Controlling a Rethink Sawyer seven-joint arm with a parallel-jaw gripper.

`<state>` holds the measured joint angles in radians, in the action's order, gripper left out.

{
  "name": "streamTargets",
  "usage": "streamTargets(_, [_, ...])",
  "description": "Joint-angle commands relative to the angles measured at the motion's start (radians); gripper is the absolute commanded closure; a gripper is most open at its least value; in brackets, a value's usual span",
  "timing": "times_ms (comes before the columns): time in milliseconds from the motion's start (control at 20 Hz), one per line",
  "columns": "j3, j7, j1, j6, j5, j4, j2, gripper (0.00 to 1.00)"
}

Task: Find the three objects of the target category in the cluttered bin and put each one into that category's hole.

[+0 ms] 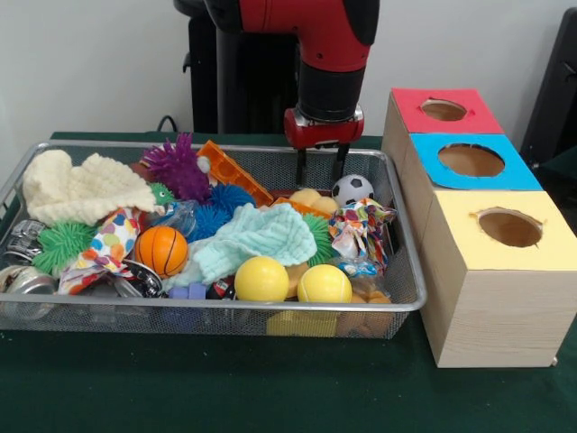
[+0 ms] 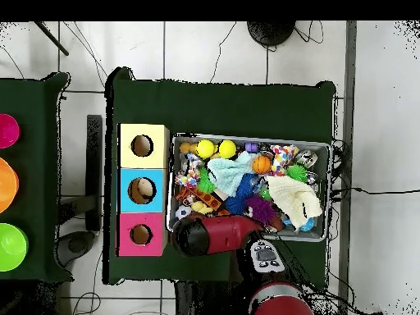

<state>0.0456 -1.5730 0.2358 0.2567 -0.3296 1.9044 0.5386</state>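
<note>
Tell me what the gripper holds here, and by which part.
Nothing. The gripper hangs open and empty above the far side of the bin, its fingers clear of the toys below.

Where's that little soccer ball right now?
In the front view the soccer ball sits at the far right end of the bin, just below and right of the open gripper, beside the colourful patterned cloth.

Three boxes stand in a row: one red-topped [image 1: 442, 110], one blue-topped [image 1: 471, 161], one yellow-topped [image 1: 505, 225], each with one round hole. One wire-mesh bin [image 1: 407, 302] holds two yellow balls [image 1: 261, 279] [image 1: 325, 283], one orange basketball [image 1: 161, 249] and one soccer ball [image 1: 352, 188].
</note>
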Motion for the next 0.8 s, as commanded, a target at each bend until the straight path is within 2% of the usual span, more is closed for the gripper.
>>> streamTargets(50, [0.106, -0.026, 0.012, 0.103, 0.02, -0.159, 0.02, 0.0])
streamTargets(550, [0.111, -0.028, -0.008, 0.197, 0.03, -0.189, 0.056, 0.0])
streamTargets(800, [0.108, -0.054, -0.031, 0.192, 0.025, -0.205, 0.044, 0.0])
